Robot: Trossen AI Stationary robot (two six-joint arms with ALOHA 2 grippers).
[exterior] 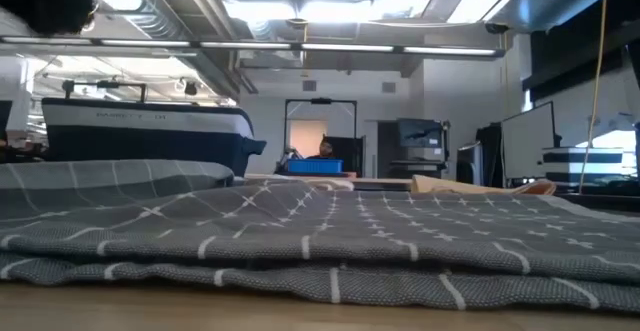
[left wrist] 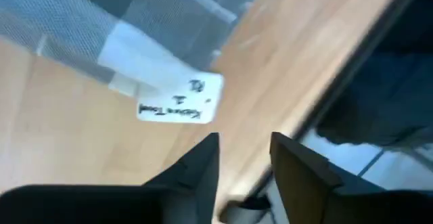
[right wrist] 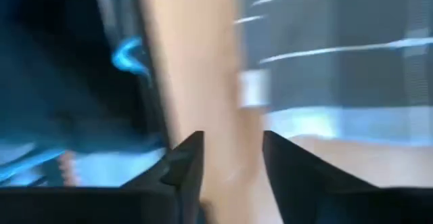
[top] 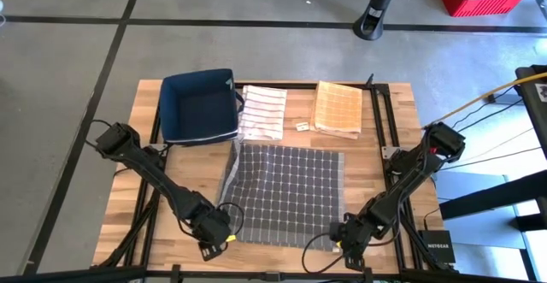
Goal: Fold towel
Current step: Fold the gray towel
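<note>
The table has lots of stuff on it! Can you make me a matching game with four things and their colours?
Things:
1. bin
2. big checked towel
3. striped towel
4. waffle cloth

Colours:
A. orange
B. dark blue
C. white with thin light red stripes
D. grey with white lines

Pairs: 1-B, 2-D, 3-C, 4-A
</note>
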